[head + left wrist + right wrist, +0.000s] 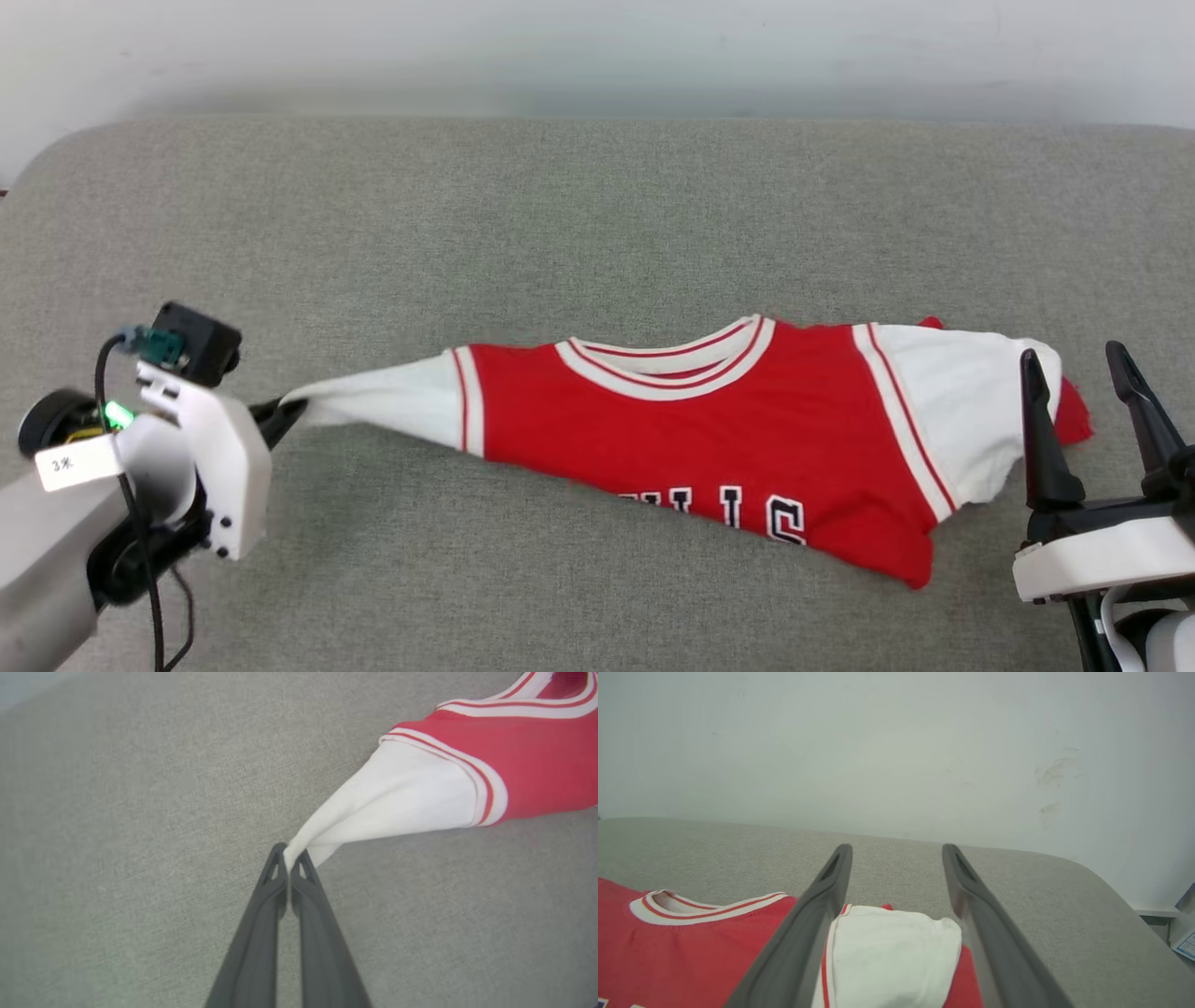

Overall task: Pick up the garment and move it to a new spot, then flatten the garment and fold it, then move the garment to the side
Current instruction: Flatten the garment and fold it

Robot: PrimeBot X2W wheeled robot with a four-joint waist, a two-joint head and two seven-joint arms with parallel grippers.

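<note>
Left gripper (pixel 289 857) is clamping shut on the tip of the left sleeve (pixel 397 793), pinching the cloth between both fingertips. The sleeve is stretching into a taut white cone toward it. My read: it's pulling left to take out slack for the flatten step.

Right gripper (pixel 1072 355) is standing wide apart and holding nothing, with its fingers pointing far toward the wall (pixel 878 742). In the right wrist view the right sleeve (pixel 962 411) is sitting between and below those fingers. Can't tell if they're touching cloth. Probably it's lining up to pinch that sleeve.

Garment (pixel 709 420) is lying across the middle and right of the grey surface (pixel 467 215), with the collar (pixel 667 369) facing far. The chest print (pixel 738 511) is running along the near edge, lower part tucked out of sight, so the front isn't lying flat yet.

Relative to the grippers, the body is trailing right from the left gripper and joining it at the sleeve tip alone. The garment's right end is reaching the right gripper. A red corner (pixel 1075 415) is poking out past the right sleeve, bunched.
</note>
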